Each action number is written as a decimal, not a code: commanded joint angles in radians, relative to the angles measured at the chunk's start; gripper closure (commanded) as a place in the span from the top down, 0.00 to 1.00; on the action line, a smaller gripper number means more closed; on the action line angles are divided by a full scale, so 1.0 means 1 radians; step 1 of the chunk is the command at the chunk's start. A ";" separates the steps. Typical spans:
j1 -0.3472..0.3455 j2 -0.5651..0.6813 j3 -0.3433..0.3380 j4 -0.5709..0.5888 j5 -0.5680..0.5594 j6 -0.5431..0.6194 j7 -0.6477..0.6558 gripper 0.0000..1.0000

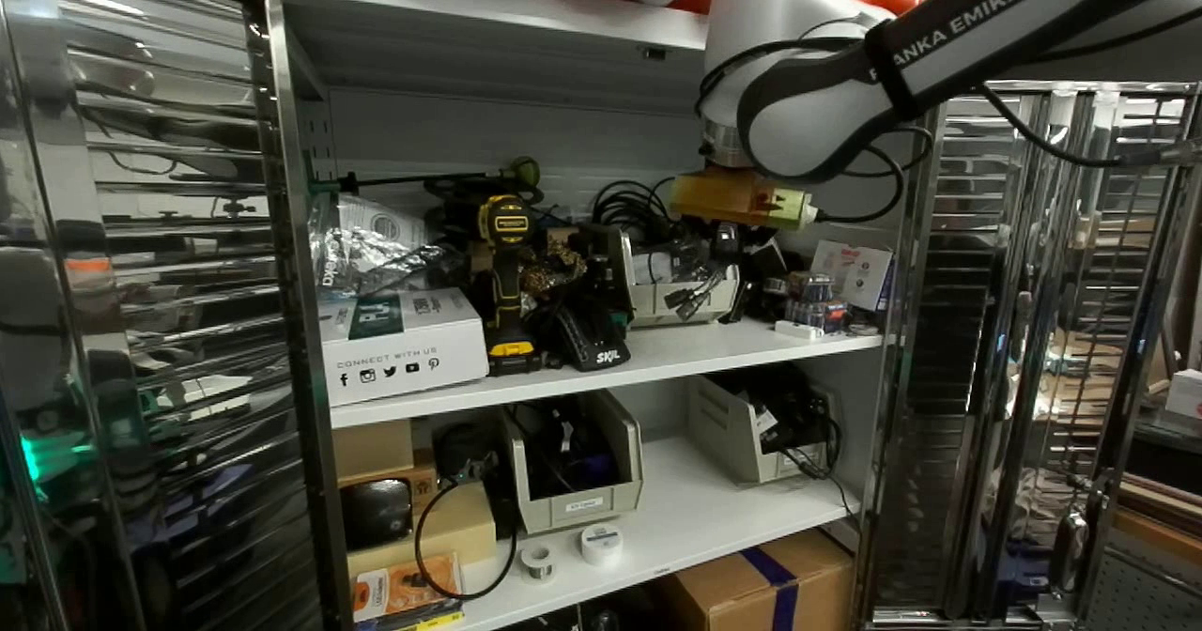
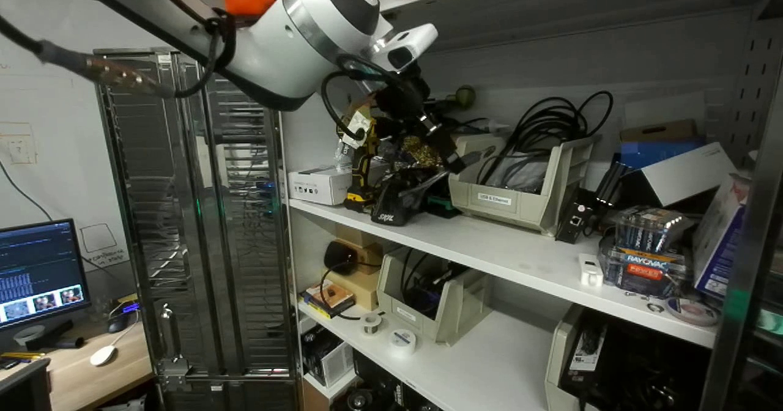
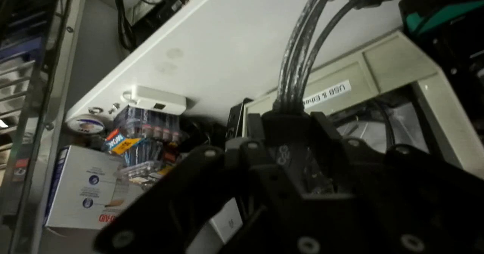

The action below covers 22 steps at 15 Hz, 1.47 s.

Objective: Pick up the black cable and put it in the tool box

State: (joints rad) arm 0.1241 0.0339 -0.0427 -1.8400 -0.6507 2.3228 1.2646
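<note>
A black multi-stranded cable (image 3: 289, 89) is clamped by the part-closed, black two-fingered gripper (image 3: 290, 125) near the beige plastic bin (image 3: 401, 65) — lifted, seemingly unplaced.

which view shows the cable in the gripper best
The wrist view: it shows the cable close up, held in the gripper, its strands distinct. Both exterior views show it small and hard to trace; in an exterior view what look like its plugs hang before a bin.
</note>
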 commanded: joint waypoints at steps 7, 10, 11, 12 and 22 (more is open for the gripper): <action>-0.089 0.230 -0.043 0.291 -0.088 0.208 0.384 0.18; -0.083 0.324 -0.058 0.451 -0.096 0.239 0.467 0.17; -0.082 0.354 -0.056 0.496 -0.094 0.245 0.475 0.17; -0.082 0.379 -0.054 0.514 -0.100 0.271 0.481 0.17; -0.086 0.599 -0.021 0.687 -0.074 0.242 0.306 0.67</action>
State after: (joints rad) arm 0.0402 0.5817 -0.0829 -1.2442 -0.7397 2.5857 1.6358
